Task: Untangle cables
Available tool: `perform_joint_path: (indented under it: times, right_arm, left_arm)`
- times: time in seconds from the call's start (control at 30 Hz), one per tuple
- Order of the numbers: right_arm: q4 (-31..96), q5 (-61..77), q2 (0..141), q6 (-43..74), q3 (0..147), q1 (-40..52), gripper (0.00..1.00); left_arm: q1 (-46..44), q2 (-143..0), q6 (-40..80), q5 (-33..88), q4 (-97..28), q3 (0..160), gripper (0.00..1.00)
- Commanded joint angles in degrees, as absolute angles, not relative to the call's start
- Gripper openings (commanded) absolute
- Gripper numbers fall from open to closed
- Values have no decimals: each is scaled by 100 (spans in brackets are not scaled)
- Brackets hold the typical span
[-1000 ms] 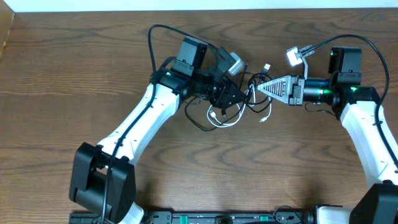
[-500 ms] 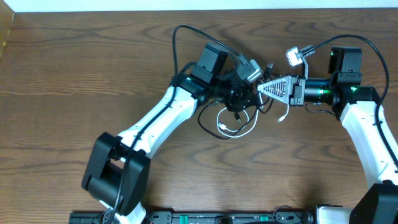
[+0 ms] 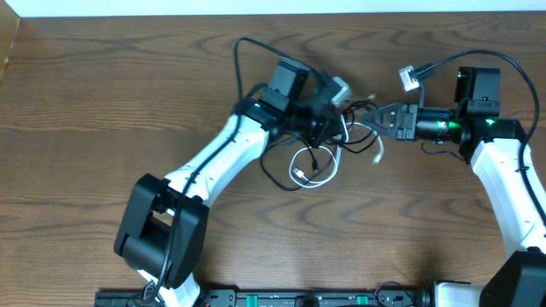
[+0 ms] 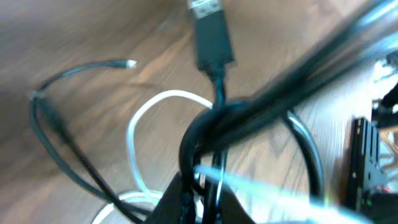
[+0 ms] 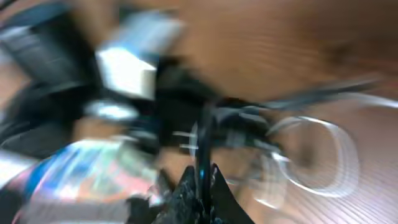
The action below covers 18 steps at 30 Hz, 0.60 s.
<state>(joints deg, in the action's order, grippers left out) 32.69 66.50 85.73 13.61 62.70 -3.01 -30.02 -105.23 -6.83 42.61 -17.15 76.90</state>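
Now my left gripper (image 4: 200,190) has clamped the black cable (image 4: 217,92). My right gripper (image 5: 200,182) stays clenched on it, so pulling can begin.

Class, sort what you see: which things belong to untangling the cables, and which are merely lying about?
Job: thin white cord; thin black cord with plug; left gripper; right gripper.
Lying about: thick black arm cable; brown wooden table.

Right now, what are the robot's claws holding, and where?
The left claw and the right claw each pinch the black cable partway along its length.
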Motion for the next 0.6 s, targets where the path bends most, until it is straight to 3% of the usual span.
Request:
perform_joint_path:
  times: [0.0,0.23,0.57]
  right_arm:
    - [3697,4187,8475,2324,6364,-469,1]
    - [4318,2198,8475,2613,6364,-473,1]
    - [4698,1317,8475,2561,6364,-473,1]
  left_arm:
    - [-2576,-9703,-266,3765,-2408,7706,7]
    - [-2340,-8724,-266,2947,-3242,7706,8]
    - [-1686,-8322,-137,2945,-4036,7706,7]
